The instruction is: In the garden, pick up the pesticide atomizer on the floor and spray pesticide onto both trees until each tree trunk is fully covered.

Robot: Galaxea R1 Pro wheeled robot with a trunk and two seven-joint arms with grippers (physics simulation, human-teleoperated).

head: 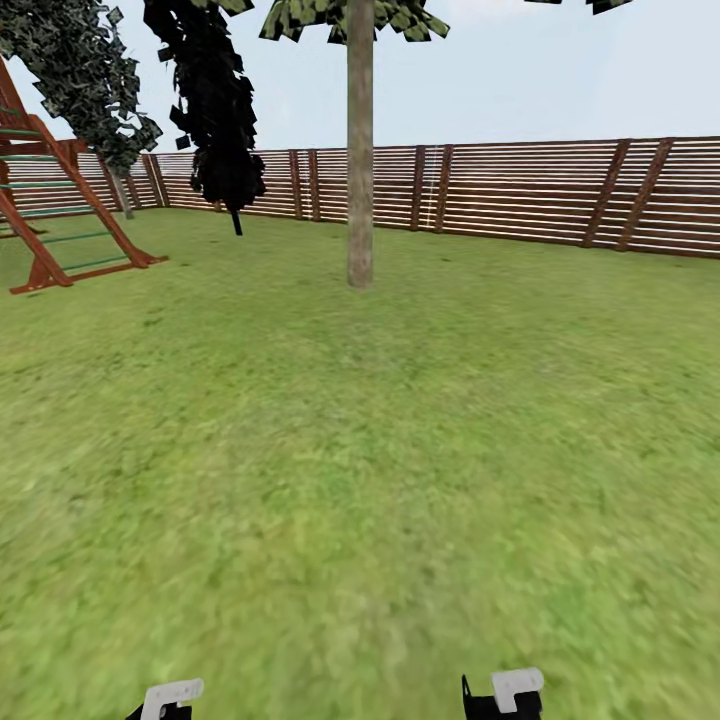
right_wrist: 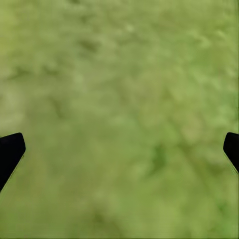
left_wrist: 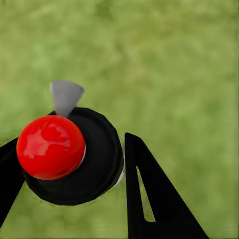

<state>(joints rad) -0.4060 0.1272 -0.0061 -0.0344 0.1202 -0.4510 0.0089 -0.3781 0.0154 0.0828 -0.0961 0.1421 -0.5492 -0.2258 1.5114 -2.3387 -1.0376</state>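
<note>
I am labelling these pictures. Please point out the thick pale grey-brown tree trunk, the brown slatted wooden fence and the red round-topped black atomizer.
Thick pale grey-brown tree trunk (head: pixel 360 170), head view, middle of bark.
Brown slatted wooden fence (head: pixel 530 195), head view, slats.
Red round-topped black atomizer (left_wrist: pixel 51 147), left wrist view, red top.

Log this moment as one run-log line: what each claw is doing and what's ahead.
left claw: shut on black round atomizer with red ball top | right claw: open over green lawn | ahead: pale grey-brown tree trunk, brown slat fence

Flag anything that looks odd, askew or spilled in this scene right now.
Nothing looks spilled or damaged. The left gripper holds the atomizer over the lawn; the tree trunk stands upright, with no pale specks visible on its bark. One thin tree has oddly black foliage.
</note>
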